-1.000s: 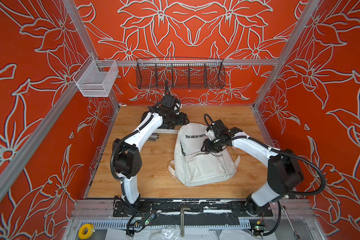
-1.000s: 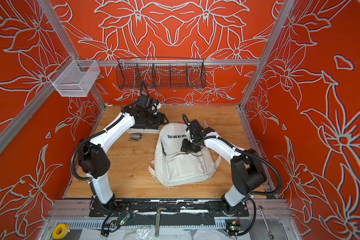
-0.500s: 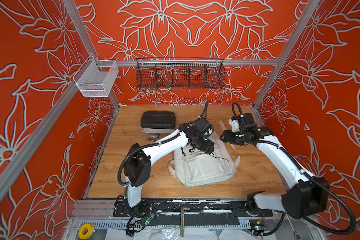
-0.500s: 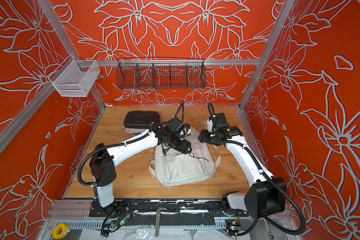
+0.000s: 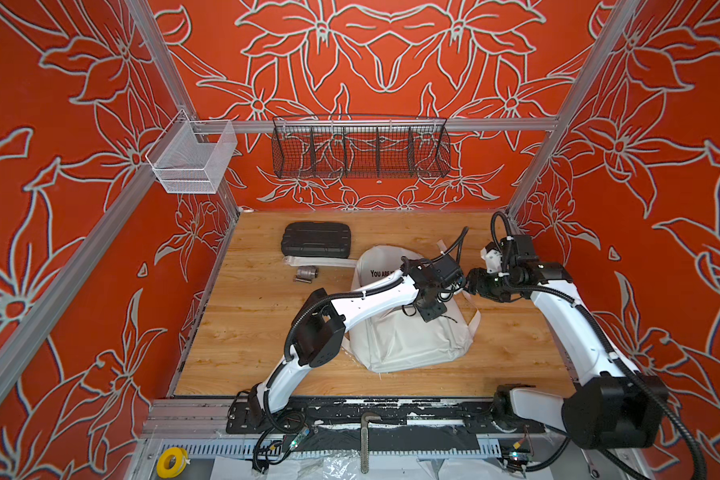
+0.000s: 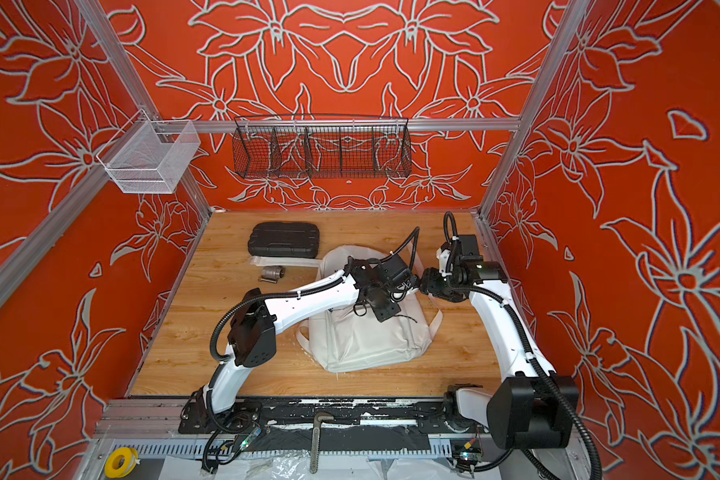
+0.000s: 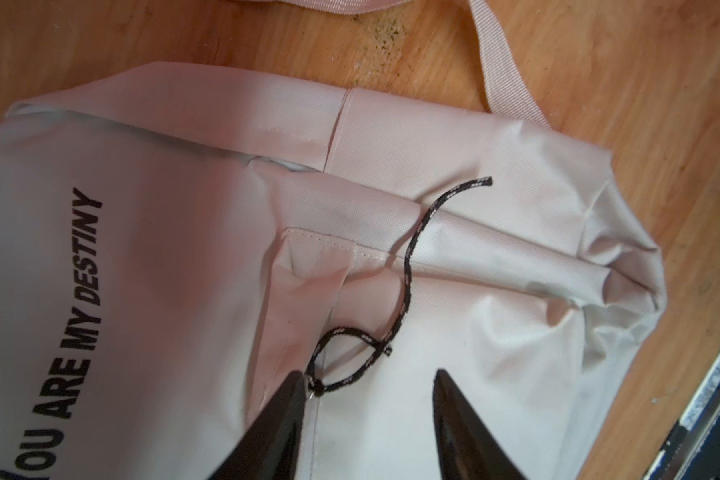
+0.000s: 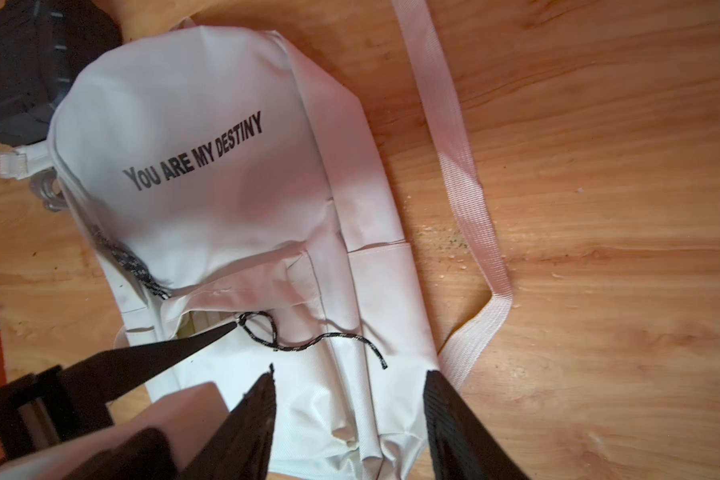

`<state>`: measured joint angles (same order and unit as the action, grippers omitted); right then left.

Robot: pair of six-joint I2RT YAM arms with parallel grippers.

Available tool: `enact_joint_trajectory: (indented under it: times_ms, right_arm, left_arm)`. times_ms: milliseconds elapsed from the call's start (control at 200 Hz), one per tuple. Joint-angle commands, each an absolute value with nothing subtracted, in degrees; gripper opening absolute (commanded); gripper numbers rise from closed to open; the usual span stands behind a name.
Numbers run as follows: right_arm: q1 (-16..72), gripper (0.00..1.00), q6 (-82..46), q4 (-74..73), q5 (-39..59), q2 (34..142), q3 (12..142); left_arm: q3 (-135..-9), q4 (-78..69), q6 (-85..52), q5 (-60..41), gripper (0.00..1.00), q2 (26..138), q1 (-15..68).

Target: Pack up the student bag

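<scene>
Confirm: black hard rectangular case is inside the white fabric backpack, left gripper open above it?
No: the black hard case lies on the wooden table outside the white backpack, as both top views show. The left gripper is open above the backpack.

The backpack (image 5: 412,345) is showing plain white fabric, its lettering (image 8: 192,160) is standing out in black, and its cord (image 7: 406,274) is running black with white flecks. The case (image 5: 316,240) is showing solid black. The walls (image 5: 391,62) are wearing orange-red with large flowers outlined in pale grey. The tabletop (image 5: 258,332) is showing light brown wood grain. The wire basket (image 5: 360,151) is looking black, the mesh basket (image 5: 192,166) white. The arms (image 5: 375,297) are showing white shells with black joints
</scene>
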<state>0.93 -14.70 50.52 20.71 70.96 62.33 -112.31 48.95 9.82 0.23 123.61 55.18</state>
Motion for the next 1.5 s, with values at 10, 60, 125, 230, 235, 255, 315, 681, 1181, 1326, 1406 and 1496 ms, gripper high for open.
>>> enact_joint_trajectory:
  times_ms: [10,60,125,230,235,255,315,681,1181,1326,1406,1496]
  right_arm:
    - [1.05,0.56,-8.84,53.67,28.25,71.33,58.56]
    - [1.65,0.55,-7.52,52.59,29.86,71.11,57.18]
    - [2.79,0.54,-6.7,51.59,31.88,71.68,56.37]
    - [7.39,0.54,-4.89,50.33,31.31,74.77,57.52]
    - [7.74,0.54,-4.69,50.35,31.12,75.0,57.63]
    - [8.88,0.54,-3.66,50.36,30.68,75.8,58.2]
    - [13.57,0.55,1.35,51.75,26.93,78.43,60.27]
    - [17.96,0.57,8.29,48.98,20.58,87.26,61.79]
    - [23.72,0.23,6.81,52.61,14.36,96.02,66.47]
    - [24.25,0.02,6.5,55.36,15.07,91.23,67.21]
    - [24.26,0.0,6.48,55.29,17.16,87.96,67.32]
    - [24.21,0.0,5.66,55.48,19.69,85.84,68.06]
  left_arm:
    - [-99.36,35.25,3.24,-3.44,0.6,109.48,50.95]
    - [-92.18,27.38,0.34,-5.62,0.66,103.45,49.26]
    - [-85.57,21.26,-2.96,-6.6,0.76,97.61,47.8]
    - [-79.88,16.31,-8.99,-6.93,0.93,92.8,45.28]
    - [-79.71,16.15,-9.29,-7.03,0.95,92.59,45.14]
    - [-78.51,15.11,-10.6,-7.11,0.99,91.92,44.6]
    - [-74.78,11.36,-15.26,-6.32,0.98,89.99,42.85]
    - [-64.83,4.86,-31.99,-5.61,0.98,83.28,38.69]
    - [-64.42,8.43,-41.39,-8.31,0.98,85.12,38.67]
    - [-64.05,12.06,-49.23,-8.11,0.99,84.53,38.78]
    - [-62.27,11.62,-55.27,-8.7,0.98,83.78,38.93]
    - [-59.12,8.73,-62.19,-9.56,0.94,82.71,39.53]
